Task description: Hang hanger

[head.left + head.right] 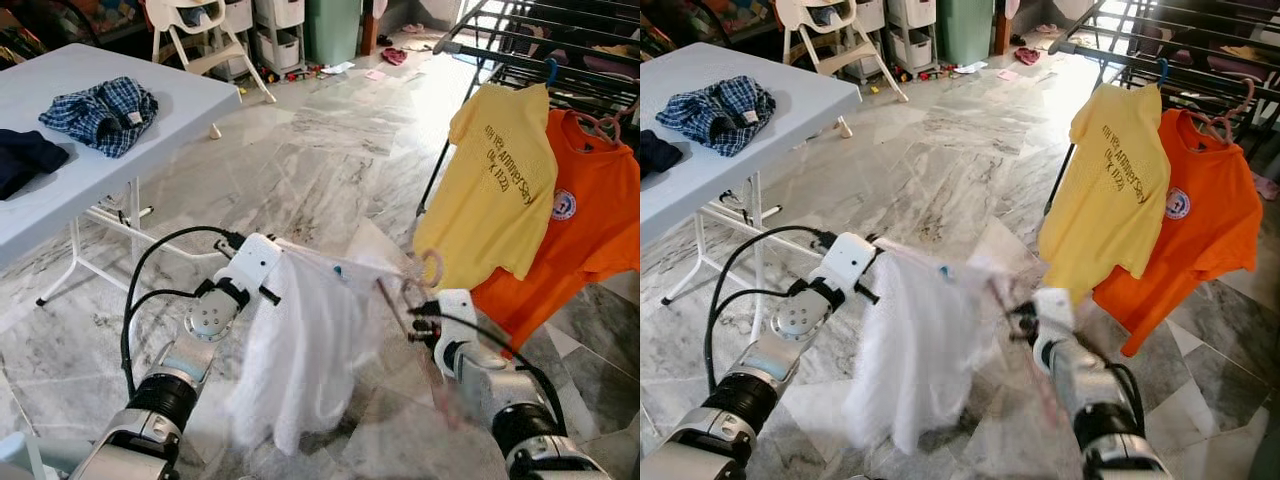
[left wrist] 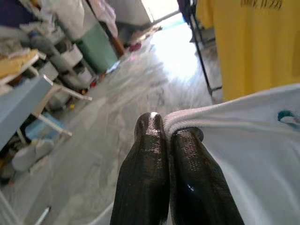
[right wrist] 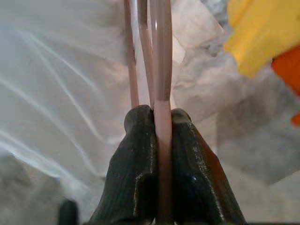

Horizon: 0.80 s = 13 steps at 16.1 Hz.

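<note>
- Marble floor (image 1: 330,150) spreads through a cluttered room, with a white folding table (image 1: 150,110) on the robot's left and a dark drying rack (image 1: 560,60) on its right, where a yellow T-shirt (image 1: 495,180) and an orange T-shirt (image 1: 590,210) hang already.
- Between the two arms, low in front of the robot, a white garment (image 1: 300,350) hangs from the left gripper, with a thin pink hanger (image 3: 161,70) only partly in it.
- The left gripper (image 2: 168,136) has its fingers closed on the garment's ribbed edge.
- The right gripper (image 3: 161,136) has its fingers clamped on the hanger's pink bar.
- The cloth looks light, limp and thin, likely to swing and slide off.
- The hanger seems stiff but slender and smooth; holding the bar near its hook (image 1: 432,266) probably gives the best control for reaching the rack.
</note>
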Motion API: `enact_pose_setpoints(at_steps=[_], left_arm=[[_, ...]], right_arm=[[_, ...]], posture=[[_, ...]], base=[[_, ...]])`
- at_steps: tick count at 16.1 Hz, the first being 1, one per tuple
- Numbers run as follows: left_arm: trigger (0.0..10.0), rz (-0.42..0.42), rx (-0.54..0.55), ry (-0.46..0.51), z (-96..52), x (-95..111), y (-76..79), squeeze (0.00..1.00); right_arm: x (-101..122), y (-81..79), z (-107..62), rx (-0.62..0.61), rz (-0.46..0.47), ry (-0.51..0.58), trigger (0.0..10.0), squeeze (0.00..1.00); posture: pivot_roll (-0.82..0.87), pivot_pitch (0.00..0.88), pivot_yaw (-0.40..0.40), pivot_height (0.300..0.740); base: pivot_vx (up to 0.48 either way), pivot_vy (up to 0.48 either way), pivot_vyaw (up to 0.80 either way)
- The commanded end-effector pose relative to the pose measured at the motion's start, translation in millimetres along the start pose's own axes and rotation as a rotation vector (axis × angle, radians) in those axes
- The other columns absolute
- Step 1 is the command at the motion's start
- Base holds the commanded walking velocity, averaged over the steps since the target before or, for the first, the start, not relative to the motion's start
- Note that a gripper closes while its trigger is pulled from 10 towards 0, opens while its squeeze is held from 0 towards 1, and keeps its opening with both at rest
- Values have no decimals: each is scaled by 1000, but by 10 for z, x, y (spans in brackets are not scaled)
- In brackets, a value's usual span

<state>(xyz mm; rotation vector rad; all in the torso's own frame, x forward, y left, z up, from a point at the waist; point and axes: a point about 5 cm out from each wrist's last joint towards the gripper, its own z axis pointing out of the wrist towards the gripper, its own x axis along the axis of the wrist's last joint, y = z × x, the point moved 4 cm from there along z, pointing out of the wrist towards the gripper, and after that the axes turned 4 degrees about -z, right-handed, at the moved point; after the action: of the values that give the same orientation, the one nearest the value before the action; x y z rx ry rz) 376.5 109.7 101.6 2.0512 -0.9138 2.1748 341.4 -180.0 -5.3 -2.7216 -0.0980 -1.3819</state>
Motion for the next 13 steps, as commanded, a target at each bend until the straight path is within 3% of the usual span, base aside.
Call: enact_pose_setpoints(at_steps=[1, 2, 3, 6, 7, 8, 10, 13], left_arm=[[10000, 15, 41, 56, -14, 113, -117, 0], [10000, 15, 34, 61, -20, 115, -73, 0], [10000, 11, 31, 68, -23, 127, -50, 0], [10000, 15, 14, 76, -19, 151, 1, 0], [10000, 17, 9, 73, -20, 145, 19, 0], [10000, 19, 8, 72, -21, 139, 24, 0], [10000, 26, -2, 62, -18, 119, 40, 0], [10000, 34, -12, 62, -8, 123, 52, 0]], right_arm=[[-223, 147, -36, -75, 83, -82, 10000, 0], [-342, 50, -41, -16, -59, -130, 10000, 0], [-412, -54, -49, 56, -296, -142, 10000, 0], [-652, -78, -113, 161, -733, -209, 10000, 0], [-775, -131, -171, 270, -819, -247, 10000, 0], [-801, -154, -192, 308, -835, -254, 10000, 0], [-755, -90, -223, 348, -982, -248, 10000, 0], [-703, -46, -286, 426, -1079, -246, 10000, 0]], posture=[[-91, 36, 17, 740], [-89, 34, 16, 740], [-90, 35, 17, 740], [-89, 35, 17, 740], [-92, 34, 20, 740], [-94, 32, 21, 740], [-101, 29, 24, 740], [-103, 28, 26, 740]], base=[[0, 0, 0], [0, 0, 0], [0, 0, 0], [0, 0, 0], [0, 0, 0], [0, 0, 0], [0, 0, 0], [0, 0, 0]])
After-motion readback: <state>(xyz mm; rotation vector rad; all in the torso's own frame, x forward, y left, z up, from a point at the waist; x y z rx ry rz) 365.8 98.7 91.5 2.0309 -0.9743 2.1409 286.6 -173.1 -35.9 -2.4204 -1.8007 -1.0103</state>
